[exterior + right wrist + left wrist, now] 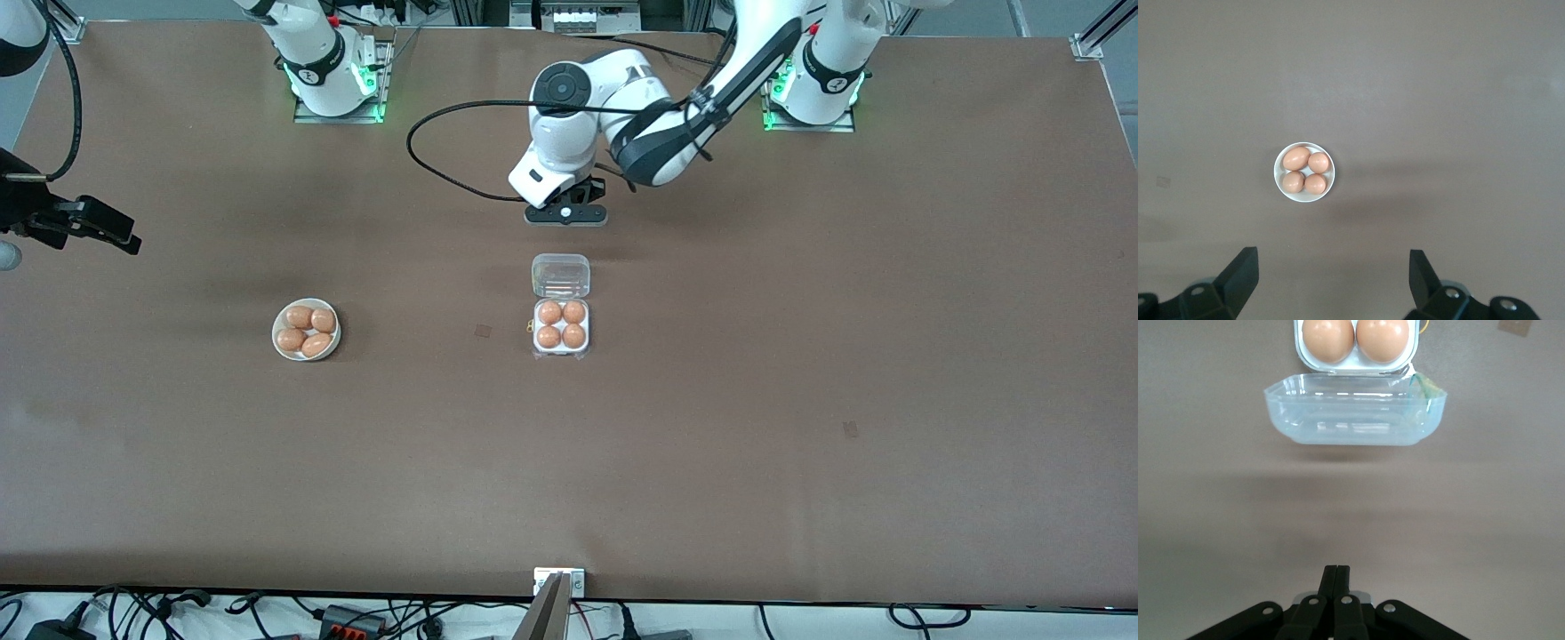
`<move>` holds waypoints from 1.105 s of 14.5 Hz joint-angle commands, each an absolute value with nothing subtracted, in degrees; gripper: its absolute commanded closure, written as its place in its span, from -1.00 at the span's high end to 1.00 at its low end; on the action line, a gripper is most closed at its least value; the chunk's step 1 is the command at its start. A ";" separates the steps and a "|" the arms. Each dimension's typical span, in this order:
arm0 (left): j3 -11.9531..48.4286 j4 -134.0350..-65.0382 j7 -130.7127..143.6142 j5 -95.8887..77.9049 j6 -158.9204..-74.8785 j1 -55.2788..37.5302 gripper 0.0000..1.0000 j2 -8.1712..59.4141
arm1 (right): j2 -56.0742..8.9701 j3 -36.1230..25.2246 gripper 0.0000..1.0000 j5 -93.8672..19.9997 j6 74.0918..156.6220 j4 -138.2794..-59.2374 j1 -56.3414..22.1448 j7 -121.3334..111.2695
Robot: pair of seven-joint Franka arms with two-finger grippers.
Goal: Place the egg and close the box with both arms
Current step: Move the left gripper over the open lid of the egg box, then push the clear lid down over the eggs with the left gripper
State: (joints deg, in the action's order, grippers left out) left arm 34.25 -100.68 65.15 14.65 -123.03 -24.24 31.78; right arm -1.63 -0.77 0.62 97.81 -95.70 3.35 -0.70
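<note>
The box (561, 324) sits mid-table with its clear lid (560, 276) folded back at a tilt toward the robots' bases. Every cell of its white tray holds a tan egg (549, 312). My left gripper (566, 213) hangs shut and empty over the bare table just past the open lid. In the left wrist view its fingertips (1337, 577) press together, with the lid (1355, 420) and two eggs (1329, 339) ahead. My right gripper (89, 227) waits open and empty, high over the right arm's end of the table; its own view shows it (1333, 267) spread wide.
A round white bowl (275, 331) with several more eggs stands toward the right arm's end, level with the box; the right wrist view looks down on the bowl (1277, 172). Small dark patches (483, 331) (851, 429) mark the tabletop. A metal bracket (558, 582) sits at the front edge.
</note>
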 commanded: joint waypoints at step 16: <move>28.65 -92.02 68.47 33.84 -127.82 -24.26 -0.98 36.66 | -2.20 -0.17 1.00 0.35 96.94 -94.31 3.95 -1.58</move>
